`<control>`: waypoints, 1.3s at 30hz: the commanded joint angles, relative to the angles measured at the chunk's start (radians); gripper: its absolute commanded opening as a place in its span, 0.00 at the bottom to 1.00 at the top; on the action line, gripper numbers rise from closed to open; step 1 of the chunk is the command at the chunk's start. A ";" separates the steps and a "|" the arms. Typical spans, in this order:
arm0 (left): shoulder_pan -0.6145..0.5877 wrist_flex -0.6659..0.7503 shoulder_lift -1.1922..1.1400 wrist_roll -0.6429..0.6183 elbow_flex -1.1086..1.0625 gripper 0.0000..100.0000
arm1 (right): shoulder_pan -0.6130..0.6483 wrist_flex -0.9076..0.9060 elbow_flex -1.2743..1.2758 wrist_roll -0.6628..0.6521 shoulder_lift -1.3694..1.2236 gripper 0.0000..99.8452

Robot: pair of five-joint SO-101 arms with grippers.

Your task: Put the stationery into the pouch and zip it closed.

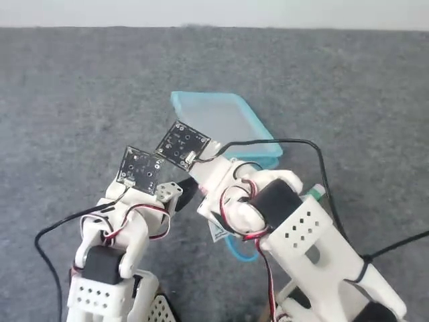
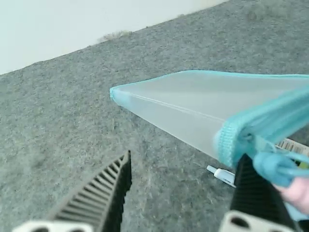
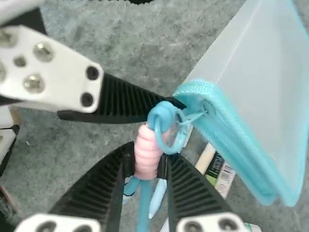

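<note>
The pouch (image 1: 221, 124) is translucent with a teal zip edge and lies on the grey carpet; its zip end (image 3: 193, 94) is lifted. My right gripper (image 3: 147, 155) is shut on the pink zipper pull (image 3: 146, 147), which hangs from a blue ring (image 3: 164, 126). My left gripper (image 2: 186, 162) is open, one finger (image 2: 253, 186) resting against the pouch's zip end (image 2: 231, 140), the other finger (image 2: 113, 186) over bare carpet. Pens (image 3: 212, 166) lie on the carpet beneath the lifted end, and a white pen tip (image 2: 221, 174) pokes out there.
Grey carpet (image 1: 80, 100) covers the table up to a white wall (image 1: 214, 12) at the back. Both arms crowd the near middle, with black cables (image 1: 315, 151) looping around them. Open carpet lies to the left, right and behind the pouch.
</note>
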State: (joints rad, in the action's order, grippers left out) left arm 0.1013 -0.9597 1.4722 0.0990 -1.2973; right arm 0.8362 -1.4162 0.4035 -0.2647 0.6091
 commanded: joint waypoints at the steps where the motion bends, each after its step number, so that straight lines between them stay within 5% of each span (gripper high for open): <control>1: 0.000 0.037 0.005 -0.029 0.010 0.32 | 0.047 -0.018 -0.063 -0.017 0.051 0.01; 30: -0.005 0.115 0.005 -0.098 -0.028 0.37 | 0.041 -0.027 -0.041 -0.020 0.091 0.01; 39: -0.107 0.149 0.005 -0.083 -0.033 0.34 | 0.001 -0.096 -0.041 -0.061 0.173 0.01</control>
State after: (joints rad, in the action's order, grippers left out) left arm 0.0153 -0.8585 1.4707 0.0069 -1.3357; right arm 0.8286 -1.4945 0.4051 -0.3000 0.7181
